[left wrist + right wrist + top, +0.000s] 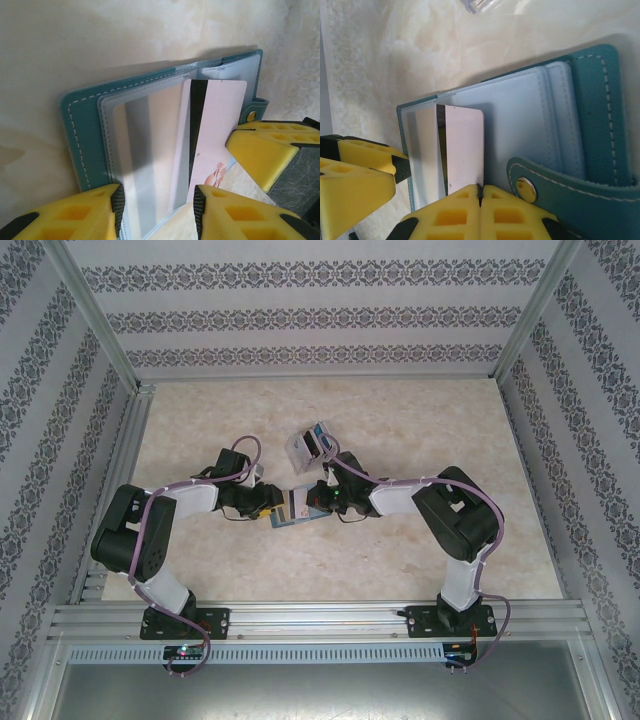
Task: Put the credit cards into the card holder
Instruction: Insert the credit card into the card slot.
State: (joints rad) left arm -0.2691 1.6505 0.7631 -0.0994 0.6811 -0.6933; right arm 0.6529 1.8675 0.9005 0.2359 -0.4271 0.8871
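both arms fold inward and meet near the middle of the worktop [420, 410]. there the card holder [590, 100] lies open. the right gripper [480, 192] is closed on a whitish credit card [462, 145], its far end in a clear pocket. the left gripper [157, 200] half-wide, straddles the holder's pocket; can't tell whether it's pinching. its fingertips are in view.

An open teal card holder [82, 125] is seen on the pale tabletop [75, 45]. Its clear sleeve is flanked by the left gripper's [157, 202] jaws. A white, black-striped card [220, 120] is held edgewise by the right gripper [237, 145].
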